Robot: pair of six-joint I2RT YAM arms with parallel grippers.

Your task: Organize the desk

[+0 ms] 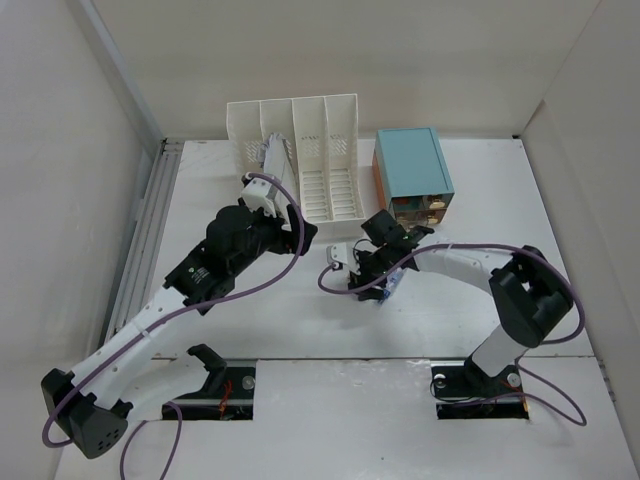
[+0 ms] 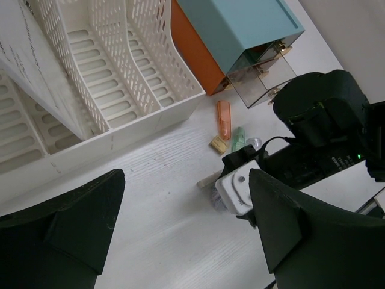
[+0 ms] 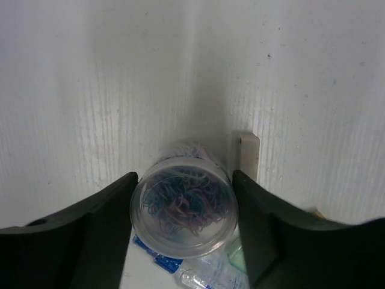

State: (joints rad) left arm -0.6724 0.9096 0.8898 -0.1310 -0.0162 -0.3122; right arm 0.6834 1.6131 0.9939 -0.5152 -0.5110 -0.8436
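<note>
Arms reach over the bench: left end effector open, empty; right end effector low, clip jar between its fingers, grip unclear.

Overhead view of whole desk; right wrist view close, down onto its middle; left wrist view slantwise across it.

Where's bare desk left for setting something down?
Free: desk right of the teal drawer box; the near centre strip; the corner between rail and file rack. Crowded: small items around the right end effector.
</note>
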